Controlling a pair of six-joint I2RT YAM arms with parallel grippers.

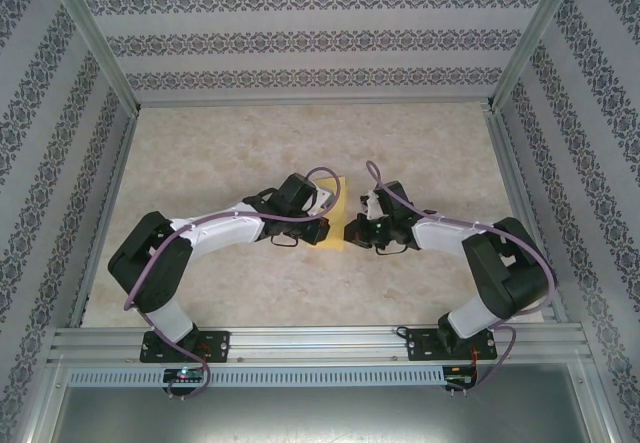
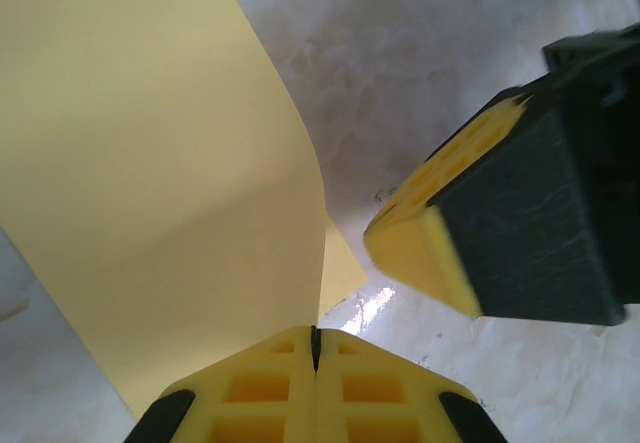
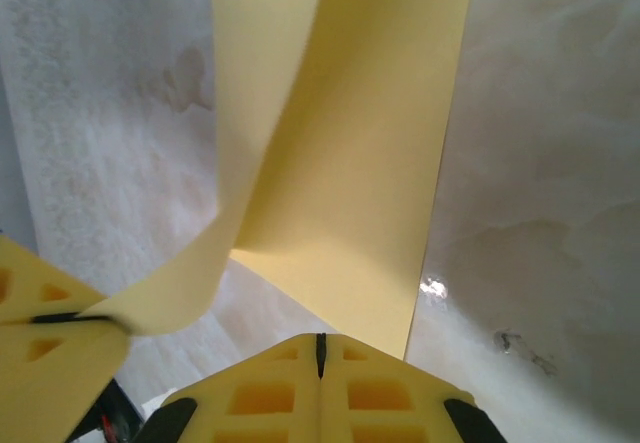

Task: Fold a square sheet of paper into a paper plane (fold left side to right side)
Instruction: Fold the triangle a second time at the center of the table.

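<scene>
The square sheet of paper [image 1: 336, 211] is plain yellow and lies between the two arms. My left gripper [image 2: 316, 348] is shut on one edge of the sheet [image 2: 150, 163], which rises from its jaws in a curved flap. In the right wrist view that flap [image 3: 260, 83] arches over the flat part of the paper [image 3: 370, 193]. My right gripper [image 3: 320, 348] is shut, with its tips at the near edge of the flat part. No paper shows between its pads. The two grippers are close together, and the right one's finger [image 2: 430, 243] hangs beside the paper's corner. No finished paper plane is in view.
The marbled tabletop [image 1: 230, 143] is enclosed by patterned walls and an aluminium frame [image 1: 300, 343] at the near edge. Both arms [image 1: 220, 228] [image 1: 450, 233] bend inward toward the table's middle. Purple cables [image 1: 330, 178] loop over the wrists.
</scene>
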